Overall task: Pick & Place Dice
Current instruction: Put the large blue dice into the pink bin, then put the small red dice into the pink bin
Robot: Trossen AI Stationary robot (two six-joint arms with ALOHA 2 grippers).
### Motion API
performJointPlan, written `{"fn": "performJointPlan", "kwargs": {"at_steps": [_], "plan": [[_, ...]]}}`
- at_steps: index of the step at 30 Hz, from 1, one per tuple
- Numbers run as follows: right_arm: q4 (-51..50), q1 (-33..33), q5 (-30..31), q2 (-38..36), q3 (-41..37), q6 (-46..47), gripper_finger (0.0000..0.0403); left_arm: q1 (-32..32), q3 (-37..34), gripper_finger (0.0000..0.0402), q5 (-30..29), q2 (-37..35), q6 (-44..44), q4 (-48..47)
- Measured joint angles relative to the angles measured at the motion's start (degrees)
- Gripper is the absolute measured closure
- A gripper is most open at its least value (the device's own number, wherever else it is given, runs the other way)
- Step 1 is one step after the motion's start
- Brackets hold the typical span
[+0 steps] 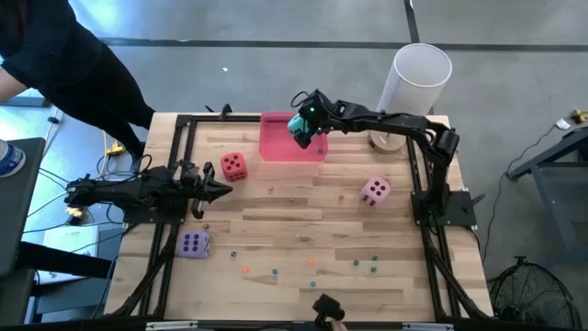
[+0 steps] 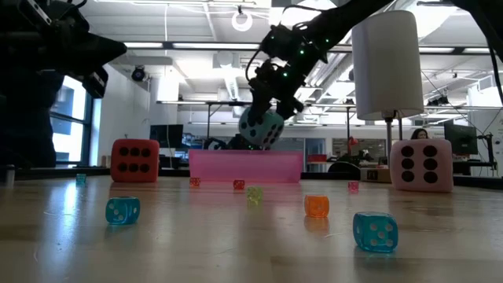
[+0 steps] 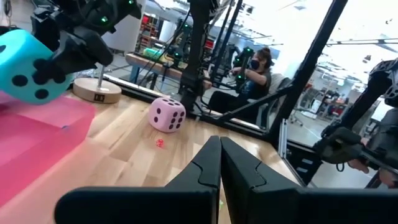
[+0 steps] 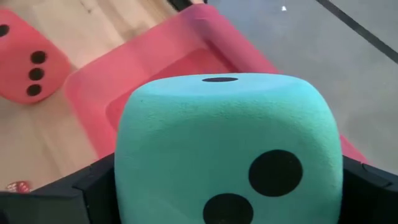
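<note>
The soft teal foam die with dark pips point(image 2: 261, 127) is held clamped in the right gripper point(image 1: 303, 126), raised directly above the flat pink rectangular tray point(image 1: 276, 147), not touching it. Its faces are tilted. The left gripper point(image 1: 220, 190) is kept closed and empty near the red die point(image 1: 233, 165).

Grey floor point(image 1: 276, 23) surrounds the table; ceiling lights point(image 2: 242, 21) brighten the open workshop.

Robotics lab, framed wooden table point(image 1: 303, 230), robot workstations behind, open ceiling
</note>
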Motion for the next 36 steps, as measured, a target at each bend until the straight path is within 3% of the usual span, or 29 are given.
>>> {"fn": "performJointPlan", "kwargs": {"at_steps": [5,10,16,25,30,36], "plan": [[0.4,1.7,7.1,0.0,0.0,-0.2,0.0006,0.0,0.0,0.0401,0.0,0.0,0.0,0.0],[0.3,1.6,7.9,0.4,-0.1,-0.2,0.0004,0.0,0.0,0.0401,0.1,0.0,-0.6,-0.2],[0.0,1.8,18.4,0.9,-0.1,6.7,0.0003,0.0,0.0,0.0401,0.1,0.0,-0.7,-1.0],[-0.2,3.4,20.9,0.9,-0.1,4.4,0.0003,0.0,0.0,0.0401,0.1,0.0,-0.9,-2.7],[0.2,6.5,27.1,-1.0,-0.1,0.4,0.0003,0.0,0.0,0.0401,0.1,0.0,-0.8,-2.8],[-1.3,15.2,28.6,-4.9,-0.1,0.5,0.0003,0.0,0.0,0.0401,-0.4,0.0,3.8,-2.7]]}}
